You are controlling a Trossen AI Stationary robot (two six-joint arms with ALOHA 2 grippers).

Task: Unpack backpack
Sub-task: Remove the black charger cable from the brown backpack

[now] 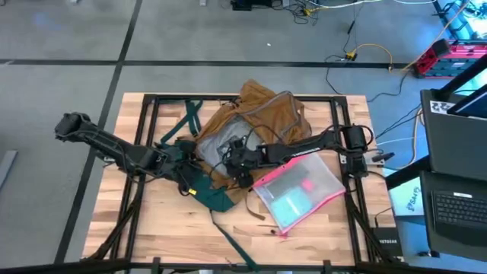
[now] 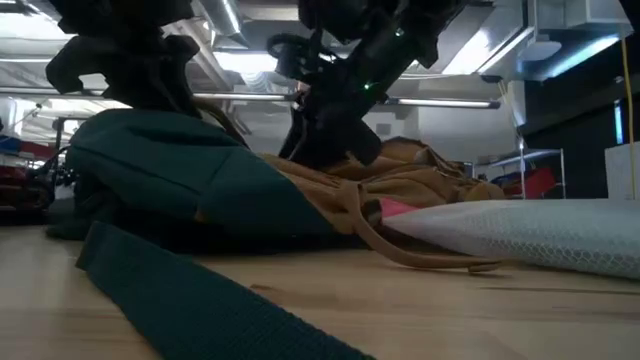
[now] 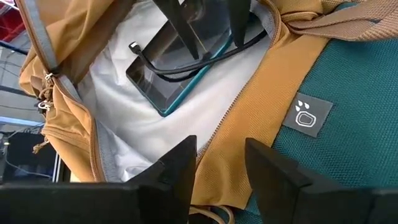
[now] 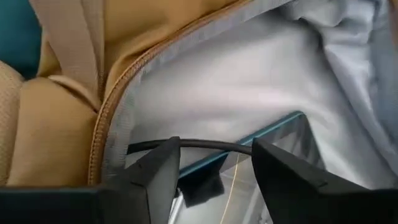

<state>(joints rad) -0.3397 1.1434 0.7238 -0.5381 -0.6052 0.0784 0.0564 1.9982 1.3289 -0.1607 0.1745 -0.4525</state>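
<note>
1. The backpack (image 1: 262, 114) is seen lying on the bench (image 1: 152, 221), roughly mid-bench, its main zip undone and the grey lining (image 3: 186, 118) exposed. A teal strap (image 2: 190, 300) trails off toward the near edge.
2. One item is judged already out: a clear pink-edged zip pouch (image 1: 300, 190) rests on the bench just beside the pack, on the right arm's side.
3. At least one item is left inside: a flat teal-edged device (image 3: 174, 74) with a dark cable (image 3: 186, 65) lying across it, seen down in the lining.
4. The right claw (image 4: 214, 168) is placed inside the opening, fingers parted, straddling the cable and the device edge; nothing is gripped between them yet.
5. The left claw (image 3: 221, 168) is stationed at the pack's mouth over the tan rim next to the teal panel (image 3: 348, 124), fingers released, holding nothing.
6. Progress is judged as partway: pack opened, pouch removed, device and cable still to be lifted out. Whether more lies deeper in the pack cannot be told.
</note>
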